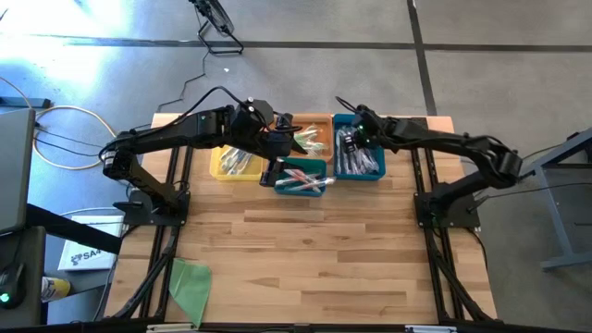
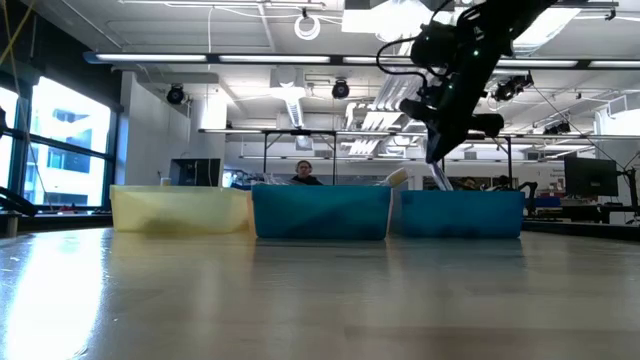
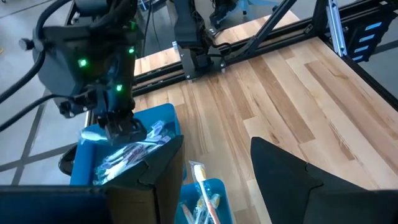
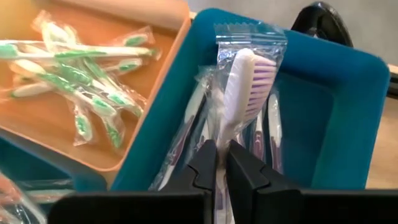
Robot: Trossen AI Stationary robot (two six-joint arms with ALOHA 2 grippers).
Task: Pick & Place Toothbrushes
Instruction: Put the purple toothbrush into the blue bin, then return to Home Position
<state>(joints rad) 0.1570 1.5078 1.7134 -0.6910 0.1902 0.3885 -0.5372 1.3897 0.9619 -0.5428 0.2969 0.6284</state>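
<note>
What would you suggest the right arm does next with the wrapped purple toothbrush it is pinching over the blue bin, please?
Probably lift it straight up. The right tool is shut on the purple toothbrush, which stands upright while its lower end sits among other wrapped brushes in the blue bin. Raising it should clear those before any sideways move.

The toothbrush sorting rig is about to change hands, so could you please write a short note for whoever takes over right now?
Right gripper: shut on a wrapped purple toothbrush, over the blue bin.
Left gripper: open, holding nothing, above the teal bin.
Bins: green brushes in the orange bin; more in the yellow bin and the teal bin.
Done: brushes sit in all four bins.
Left: place the held brush.
</note>
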